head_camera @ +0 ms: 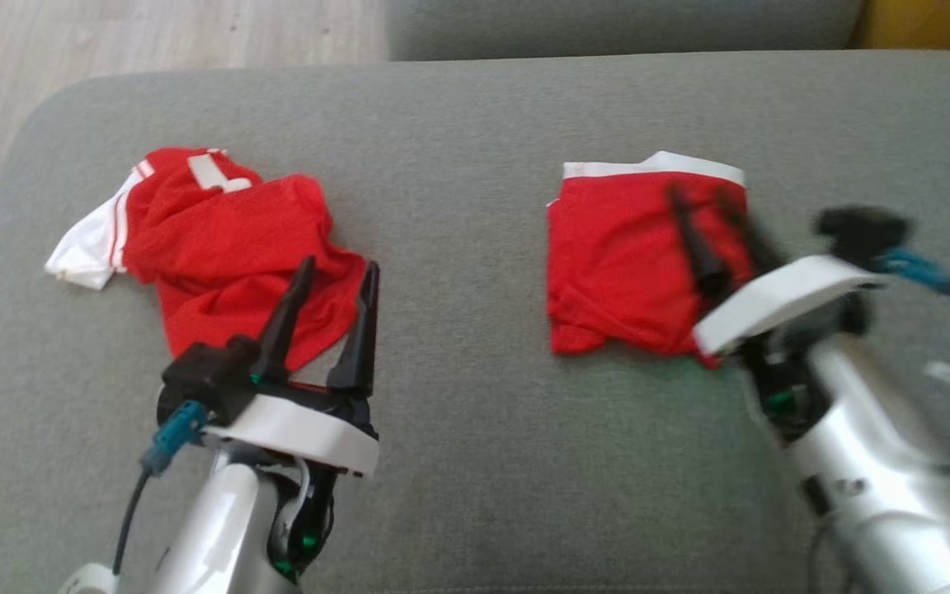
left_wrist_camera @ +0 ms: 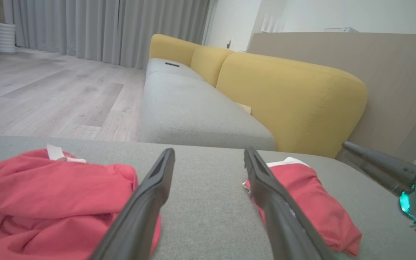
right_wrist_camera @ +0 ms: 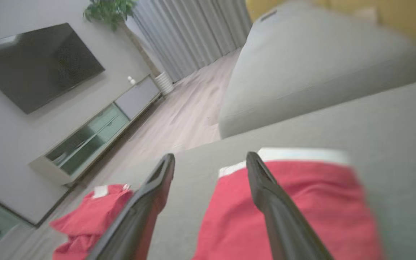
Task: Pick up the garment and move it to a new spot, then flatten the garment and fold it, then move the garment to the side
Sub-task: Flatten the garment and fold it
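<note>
My left gripper [head_camera: 340,266], fingers apart and empty, stands at the near right edge of the crumpled garment [head_camera: 219,239], which sprawls leftward across the sofa cushion [head_camera: 458,165], so I judge that arm nearer; my right gripper [head_camera: 702,198], likewise apart, hangs over the folded garment [head_camera: 615,256].

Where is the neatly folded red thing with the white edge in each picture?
Head view: the folded red garment lies right of centre on the grey cushion.
Left wrist view: lower right.
Right wrist view: bottom, centre to right.
Shared landmark: the crumpled red garment, to its left in every view.
</note>
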### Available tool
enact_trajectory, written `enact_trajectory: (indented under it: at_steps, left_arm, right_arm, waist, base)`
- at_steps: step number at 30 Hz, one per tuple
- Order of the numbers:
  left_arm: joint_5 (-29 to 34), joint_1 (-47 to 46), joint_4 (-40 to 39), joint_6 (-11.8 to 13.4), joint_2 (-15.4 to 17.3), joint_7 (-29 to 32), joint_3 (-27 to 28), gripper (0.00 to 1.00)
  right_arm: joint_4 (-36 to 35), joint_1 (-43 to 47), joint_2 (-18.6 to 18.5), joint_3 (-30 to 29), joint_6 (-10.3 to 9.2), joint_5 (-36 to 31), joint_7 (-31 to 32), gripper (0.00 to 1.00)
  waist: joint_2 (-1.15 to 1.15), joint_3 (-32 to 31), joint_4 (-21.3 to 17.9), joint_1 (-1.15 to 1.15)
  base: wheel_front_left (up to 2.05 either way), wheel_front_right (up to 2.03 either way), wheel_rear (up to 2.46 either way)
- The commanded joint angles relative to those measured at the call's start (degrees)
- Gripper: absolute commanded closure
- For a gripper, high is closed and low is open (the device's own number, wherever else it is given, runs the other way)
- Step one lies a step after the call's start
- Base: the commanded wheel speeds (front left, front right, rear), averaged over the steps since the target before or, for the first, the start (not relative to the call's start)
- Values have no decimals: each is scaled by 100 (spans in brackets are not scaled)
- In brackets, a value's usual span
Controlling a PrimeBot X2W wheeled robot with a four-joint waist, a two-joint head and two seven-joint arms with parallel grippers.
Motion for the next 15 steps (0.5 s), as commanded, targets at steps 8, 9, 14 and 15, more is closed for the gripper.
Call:
enact_trajectory:
  at_steps: [8,9,14,15]
  left_arm:
    - [84,-124,-349,-28,42,-30,381,0]
    - [89,-119,-364,-37,42,-30,398,0]
    - [112,-38,-424,-93,42,-30,438,0]
    - [112,-16,-422,-105,42,-30,437,0]
  right_arm:
    - [-399,347,-536,-831,-5,-1562,-908,0]
    - [-416,431,-521,-975,-5,-1777,-960,0]
    - [-737,1016,-127,-1892,-5,-3001,-1123,0]
    - [-822,1124,-12,-2047,-5,-3161,-1135,0]
  waist:
    - [0,-67,-289,0]
    - [0,-75,-319,0]
    - [0,-116,-461,0]
    - [0,-125,-487,0]
  base:
    - [0,0,0]
    - [0,0,0]
    - [0,0,0]
    - [0,0,0]
